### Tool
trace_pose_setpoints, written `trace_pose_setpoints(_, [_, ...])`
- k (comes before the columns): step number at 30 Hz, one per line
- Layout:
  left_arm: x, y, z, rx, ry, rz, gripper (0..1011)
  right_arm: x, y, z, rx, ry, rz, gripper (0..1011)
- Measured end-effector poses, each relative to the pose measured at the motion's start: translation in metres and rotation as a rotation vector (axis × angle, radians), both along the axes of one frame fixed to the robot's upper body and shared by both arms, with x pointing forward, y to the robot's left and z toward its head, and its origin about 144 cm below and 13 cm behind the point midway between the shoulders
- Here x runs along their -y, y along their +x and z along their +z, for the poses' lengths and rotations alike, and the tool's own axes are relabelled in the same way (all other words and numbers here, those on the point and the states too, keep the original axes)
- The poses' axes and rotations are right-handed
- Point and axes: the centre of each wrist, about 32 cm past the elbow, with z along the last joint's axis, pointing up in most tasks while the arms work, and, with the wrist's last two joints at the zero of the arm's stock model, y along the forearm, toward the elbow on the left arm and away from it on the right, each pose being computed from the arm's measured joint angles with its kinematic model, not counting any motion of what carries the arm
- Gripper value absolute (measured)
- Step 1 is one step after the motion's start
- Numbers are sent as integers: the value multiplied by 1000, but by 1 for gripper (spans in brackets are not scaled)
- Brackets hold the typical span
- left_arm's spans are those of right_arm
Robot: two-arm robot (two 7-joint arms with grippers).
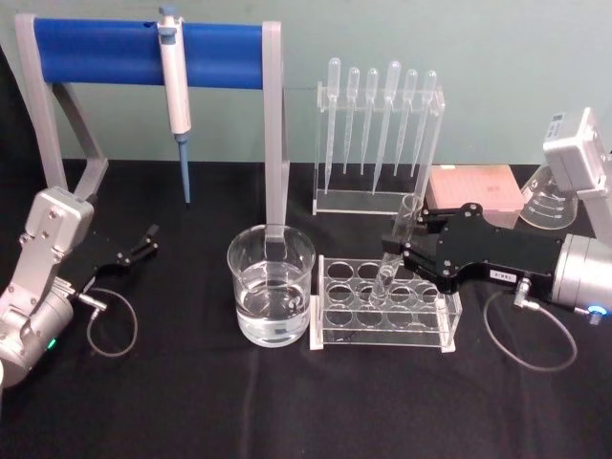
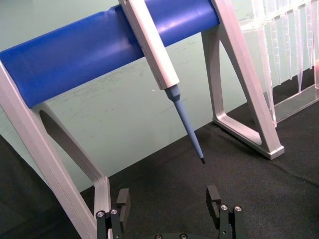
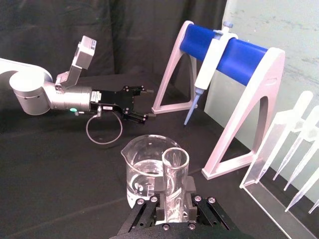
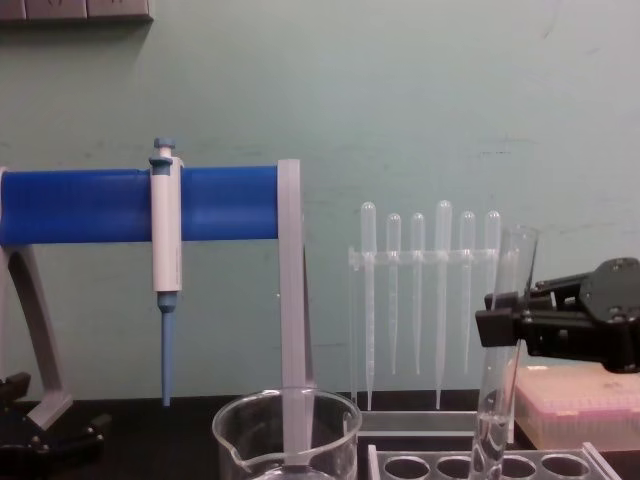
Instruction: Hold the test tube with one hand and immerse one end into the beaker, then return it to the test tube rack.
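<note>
My right gripper (image 1: 400, 251) is clamped on the test tube (image 1: 394, 251), holding it near upright with its round bottom at the clear tube rack (image 1: 382, 311) directly beneath my fingers. The beaker (image 1: 272, 285), part full of clear liquid, stands just beyond the tube on the side away from my wrist. I judge the dip already done: only lowering the tube into the rack and letting go remain. My left gripper (image 1: 139, 245) rests idle, jaws apart, well beyond the beaker. I count one tube, one beaker, one pipettor (image 1: 175, 91) and six plastic pipettes (image 1: 381, 120).
</note>
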Motion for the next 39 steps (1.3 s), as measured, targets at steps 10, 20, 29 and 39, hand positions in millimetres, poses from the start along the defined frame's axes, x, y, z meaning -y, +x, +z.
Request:
trace_pose_setpoints(10, [0,0,0,0,0,0,1000,-1,4,-9,-20,3,3,233])
trace_pose_setpoints(20, [0,0,0,0,0,0,1000,-1,7,-16,-37,5,3,233])
trace_pose_setpoints(29, [0,0,0,0,0,0,1000,-2,11,-22,-54,-2,2,233])
trace_pose_setpoints(39, [0,0,0,0,0,0,1000,-3,13,-30,-78,-7,-4,233])
